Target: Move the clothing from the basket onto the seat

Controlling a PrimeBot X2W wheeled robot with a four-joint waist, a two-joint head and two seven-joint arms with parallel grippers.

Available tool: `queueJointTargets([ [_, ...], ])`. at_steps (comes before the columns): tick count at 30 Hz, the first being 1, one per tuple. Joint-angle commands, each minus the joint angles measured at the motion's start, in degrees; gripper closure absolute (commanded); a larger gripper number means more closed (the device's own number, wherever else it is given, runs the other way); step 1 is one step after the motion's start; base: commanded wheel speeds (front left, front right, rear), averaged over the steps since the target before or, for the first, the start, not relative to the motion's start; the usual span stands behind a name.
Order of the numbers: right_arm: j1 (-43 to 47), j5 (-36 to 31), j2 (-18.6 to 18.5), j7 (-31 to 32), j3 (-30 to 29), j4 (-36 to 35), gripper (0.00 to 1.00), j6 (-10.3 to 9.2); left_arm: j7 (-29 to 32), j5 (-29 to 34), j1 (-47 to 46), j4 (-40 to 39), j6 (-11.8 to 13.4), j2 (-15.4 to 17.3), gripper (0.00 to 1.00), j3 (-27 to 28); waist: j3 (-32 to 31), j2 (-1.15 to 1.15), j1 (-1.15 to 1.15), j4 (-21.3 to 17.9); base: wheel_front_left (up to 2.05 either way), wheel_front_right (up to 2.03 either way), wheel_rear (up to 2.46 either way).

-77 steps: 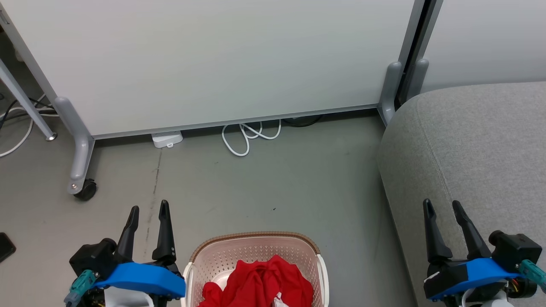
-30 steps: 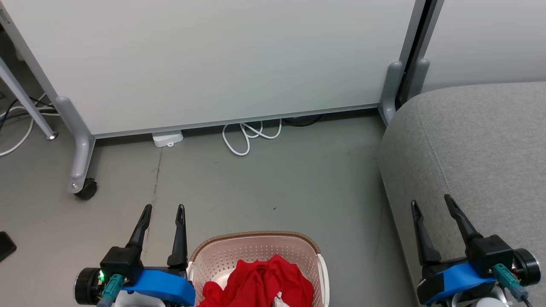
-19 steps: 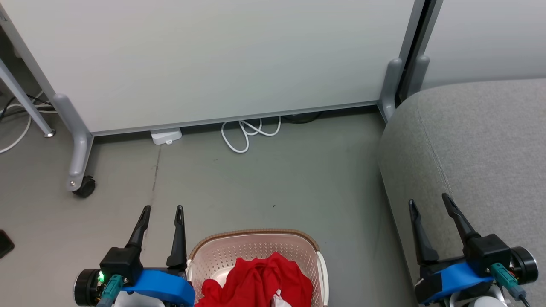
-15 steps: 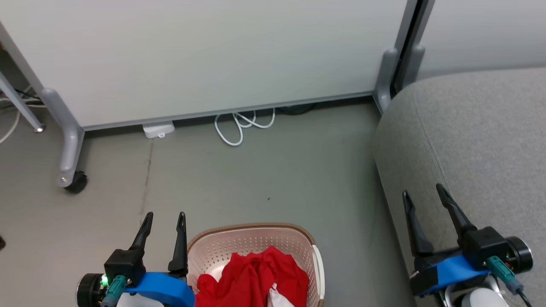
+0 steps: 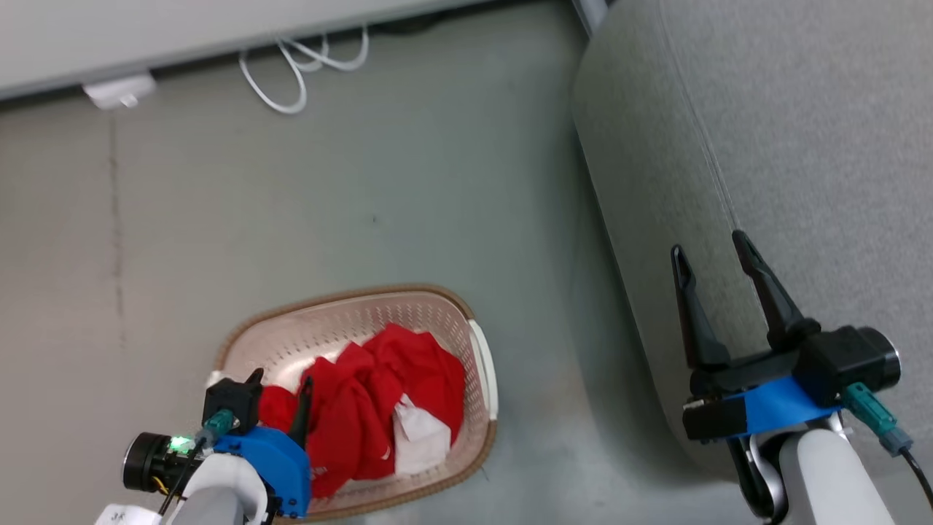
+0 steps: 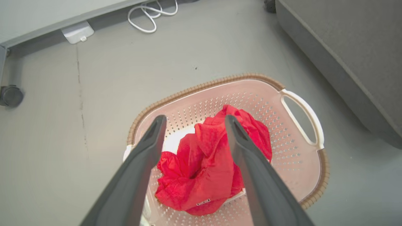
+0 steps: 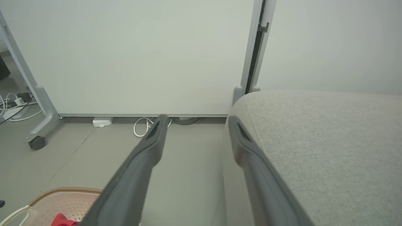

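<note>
The clothing (image 5: 372, 408) is a crumpled bright red heap with a white patch, lying in the cream basket (image 5: 342, 293) with the brown rim on the floor. My left gripper (image 5: 280, 379) hangs open above the basket's left part. In the left wrist view its fingers (image 6: 147, 147) point down and frame the clothing (image 6: 213, 157) without touching it, inside the basket (image 6: 207, 85). My right gripper (image 5: 708, 244) is open and empty over the left edge of the grey seat (image 5: 802, 146). In the right wrist view that gripper (image 7: 198, 117) points along the seat (image 7: 314, 141) edge towards the wall.
A white cable loop (image 5: 291, 65) and a white adapter (image 5: 116, 91) lie by the foot of the pale partition. A castor (image 6: 11, 95) of the partition stands at far left. Bare grey floor (image 5: 408, 182) separates basket and seat.
The head camera has tilted down, so the whole picture shifted up. My left gripper has swung in over the basket and now points down at the clothing. Both grippers stay open.
</note>
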Motion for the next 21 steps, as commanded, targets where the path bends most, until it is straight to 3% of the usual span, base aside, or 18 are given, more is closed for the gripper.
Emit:
queueJointTargets([
  [1, -1.8, 0.78, -0.04, -0.23, 0.42, -0.63, 0.0, 0.03, 0.67, -0.68, -2.32, 1.64, -0.33, 0.9, 0.0, -0.66, 8.23, 0.0, -0.01, -5.16, 0.0, 0.0, 0.0],
  [12, -4.94, 4.98, -0.03, -0.23, 2.16, -2.76, 0.0, 0.03, 4.94, -3.1, -10.86, 11.38, -0.35, 3.38, 0.0, -6.86, 19.46, 0.0, -0.01, -7.74, 0.0, 0.0, 0.0],
  [21, -6.56, 7.2, -0.04, -0.24, 3.81, -4.39, 0.0, 0.03, 6.17, -4.25, -16.52, 15.89, -0.27, 5.65, 0.0, -7.7, 24.78, 0.0, -0.01, -9.97, 0.0, 0.0, 0.0],
])
